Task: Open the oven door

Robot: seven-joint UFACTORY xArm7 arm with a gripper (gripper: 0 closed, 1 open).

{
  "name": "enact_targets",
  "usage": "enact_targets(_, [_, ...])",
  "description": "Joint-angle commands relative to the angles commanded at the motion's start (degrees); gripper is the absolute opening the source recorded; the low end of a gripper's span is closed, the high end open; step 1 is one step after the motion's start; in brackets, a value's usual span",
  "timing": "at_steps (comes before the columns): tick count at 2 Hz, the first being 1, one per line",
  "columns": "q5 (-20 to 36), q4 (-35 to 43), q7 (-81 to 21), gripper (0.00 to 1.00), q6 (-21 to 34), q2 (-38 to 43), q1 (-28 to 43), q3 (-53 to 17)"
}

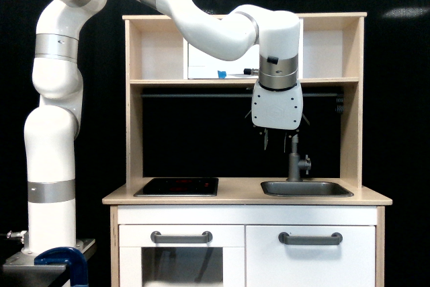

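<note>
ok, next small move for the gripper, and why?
Probably lift and turn toward the upper shelf. The gripper hangs fingers-down above the sink, below the shelf holding the oven door, whose handle is hidden behind the arm.

One camera supplies the only current view, an exterior view mounted off the arm. It faces the front of a toy kitchen unit (245, 166) squarely, from above the height of the tabletop (242, 198), so shelves and edges run level across the frame. The camera stands at moderate range: the frame takes in the unit from its top shelf (245, 15) to the upper part of its lower doors, and most of the arm (54, 132). The hand (277, 144) sits slightly right of centre in the frame. The arm's base lies well to the left of and below the hand. A black backdrop fills the background.
</note>
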Motion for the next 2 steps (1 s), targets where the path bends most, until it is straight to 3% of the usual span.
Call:
enact_targets(1, [7.48,0.99,-4.19,1.0,6.31,-1.67,-3.46,2.16])
enact_targets(2, [10.23,1.27,-1.87,1.0,6.42,-3.58,-5.08,2.97])
